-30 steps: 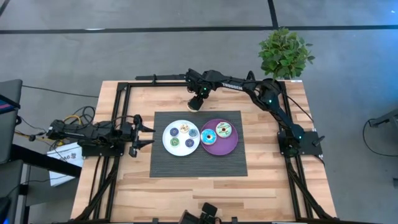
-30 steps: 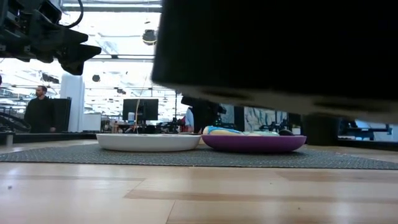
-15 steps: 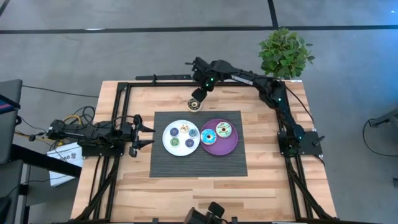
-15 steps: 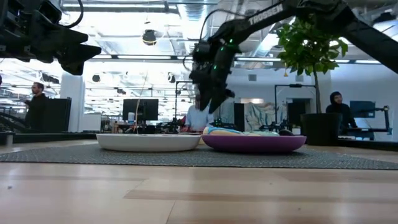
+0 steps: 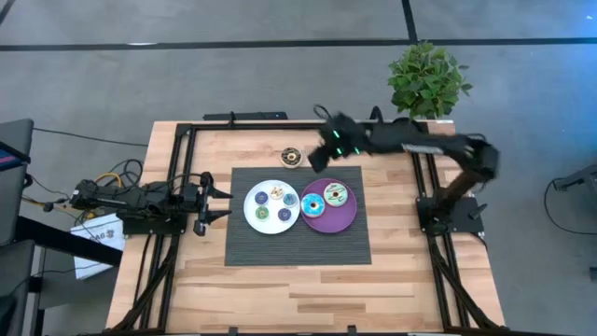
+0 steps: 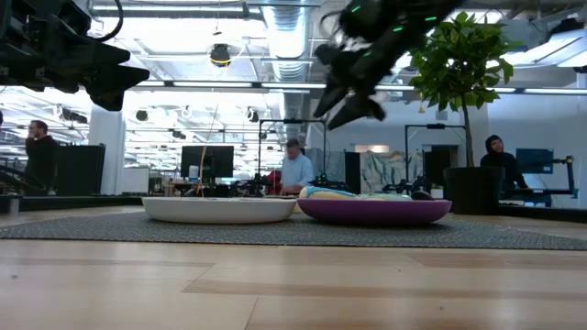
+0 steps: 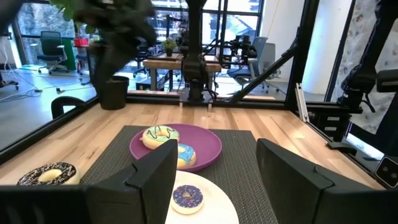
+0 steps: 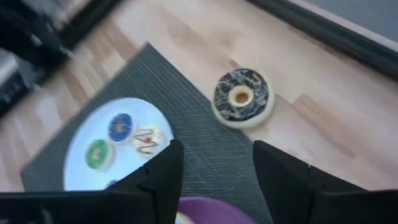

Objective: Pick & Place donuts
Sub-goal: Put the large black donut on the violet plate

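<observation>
Right claw (image 5: 328, 140), spread and empty, raised above the purple plate's (image 5: 341, 218) far edge. Dark donut (image 5: 291, 157) alone on bare tabletop (image 5: 252, 289) beyond the mat (image 5: 280, 247), likely next for pickup. Left claw (image 5: 221, 199), spread, parked at the mat's left edge.

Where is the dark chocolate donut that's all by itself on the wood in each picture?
High view: the dark-iced ring donut lies on bare wood just beyond the grey woven mat's far edge.
Low view: not visible.
Left wrist view: it sits at the left edge, on wood beside the mat.
Right wrist view: it is near the middle, just off the mat.
Shared landmark: the white round plate, close to the donut.
</observation>
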### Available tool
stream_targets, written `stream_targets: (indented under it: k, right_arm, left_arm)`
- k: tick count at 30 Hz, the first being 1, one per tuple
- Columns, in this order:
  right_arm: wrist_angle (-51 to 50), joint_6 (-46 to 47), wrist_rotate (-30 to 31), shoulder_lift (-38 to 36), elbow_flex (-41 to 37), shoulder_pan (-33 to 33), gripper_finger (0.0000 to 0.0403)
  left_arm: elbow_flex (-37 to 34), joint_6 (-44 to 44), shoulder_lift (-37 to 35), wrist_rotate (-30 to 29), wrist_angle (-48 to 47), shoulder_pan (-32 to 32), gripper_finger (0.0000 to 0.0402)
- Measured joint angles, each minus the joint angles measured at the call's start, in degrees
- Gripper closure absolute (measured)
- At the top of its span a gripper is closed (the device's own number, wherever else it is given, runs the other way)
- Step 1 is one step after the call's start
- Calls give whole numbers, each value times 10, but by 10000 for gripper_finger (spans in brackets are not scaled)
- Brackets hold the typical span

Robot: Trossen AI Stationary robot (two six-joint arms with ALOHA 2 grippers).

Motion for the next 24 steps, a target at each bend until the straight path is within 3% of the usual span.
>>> stream_targets:
  k: [5, 10, 17, 24]
  right_arm:
    - [151, 107, 115, -112, -172, 67, 241]
    - [208, 180, 145, -138, -222, 93, 249]
    - [266, 254, 146, -83, -222, 89, 231]
    - [419, 281, 128, 0, -222, 61, 167]
  left_arm:
    - [0, 0, 0, 0, 0, 0, 190]
    - [0, 0, 0, 0, 0, 0, 190]
    - [0, 0, 0, 0, 0, 0, 190]
    - [0, 0, 0, 0, 0, 0, 190]
